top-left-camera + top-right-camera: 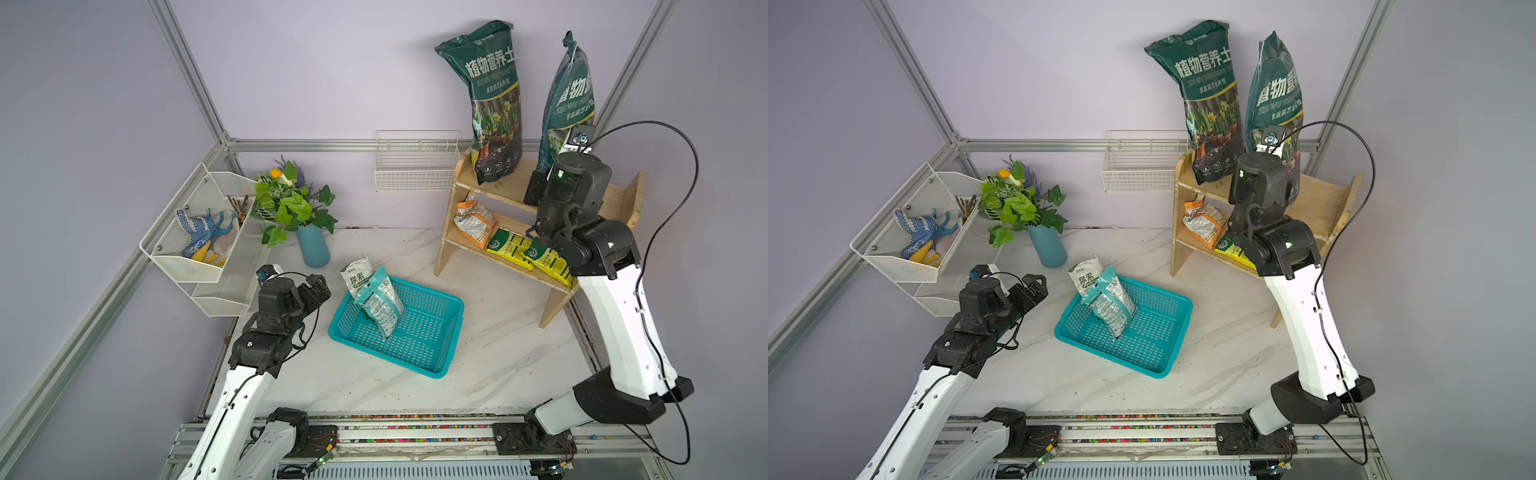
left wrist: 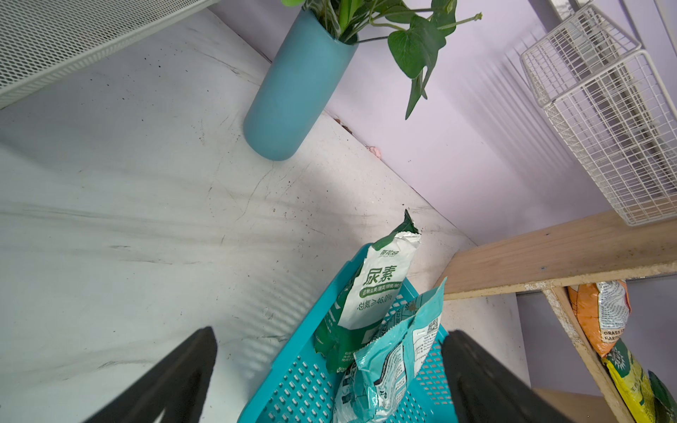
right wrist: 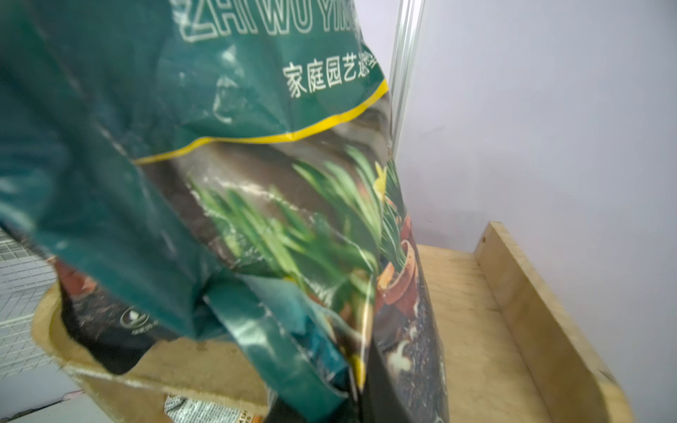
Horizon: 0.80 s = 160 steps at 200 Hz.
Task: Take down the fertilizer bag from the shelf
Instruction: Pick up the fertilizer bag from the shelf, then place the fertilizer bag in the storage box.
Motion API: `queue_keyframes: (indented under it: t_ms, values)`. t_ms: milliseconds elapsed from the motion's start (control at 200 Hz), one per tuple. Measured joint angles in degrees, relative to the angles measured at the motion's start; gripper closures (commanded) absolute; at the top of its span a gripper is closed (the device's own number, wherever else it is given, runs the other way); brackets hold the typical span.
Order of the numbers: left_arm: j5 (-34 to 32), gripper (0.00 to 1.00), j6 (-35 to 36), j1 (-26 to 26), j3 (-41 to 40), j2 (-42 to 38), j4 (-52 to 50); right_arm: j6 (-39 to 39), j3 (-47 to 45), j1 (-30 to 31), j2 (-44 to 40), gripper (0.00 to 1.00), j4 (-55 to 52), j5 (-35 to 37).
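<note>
The pale wooden shelf (image 1: 615,199) (image 1: 1320,199) stands at the back right. Two tall dark green bags stand on its top tier. My right gripper (image 1: 536,189) (image 3: 351,403) is at the foot of the right-hand one, the fertilizer bag (image 1: 569,95) (image 1: 1273,95) (image 3: 256,146). In the right wrist view the bag's lower folds are pinched together in the shut jaws, just over the top board (image 3: 476,311). My left gripper (image 1: 320,291) (image 1: 1034,286) (image 2: 331,331) hovers wide open and holds nothing, to the left of the teal basket (image 1: 428,332).
The other green bag (image 1: 490,99) leans on the wall. An orange packet (image 1: 473,222) and yellow packets (image 1: 528,253) lie on the lower tier. Two small packets (image 1: 378,299) stand in the basket. A blue vase (image 1: 312,247), a wire basket (image 1: 415,166) and mesh bins (image 1: 195,232) line the back and left.
</note>
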Motion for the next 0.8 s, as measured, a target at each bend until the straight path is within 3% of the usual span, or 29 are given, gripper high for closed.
queue_keyframes:
  t_ms: [195,470,630,800]
  values:
    - [0.0,0.0,0.0,1.0,-0.5,-0.9,0.6,-8.3,-4.2,16.6,-5.1,1.0,5.0,12.8]
    - [2.6,0.0,-1.0,3.1,-2.9,-0.7,2.6,-33.4,-27.3,37.9,-12.4,1.0,40.5,30.9]
    - [6.0,0.0,-2.1,5.1,-4.1,2.2,3.4,-36.1,-31.9,46.1,-11.9,1.0,48.4,36.6]
    - [8.9,0.0,-2.6,7.9,-4.2,4.5,3.4,-35.5,-34.4,50.2,-10.6,1.0,52.2,37.6]
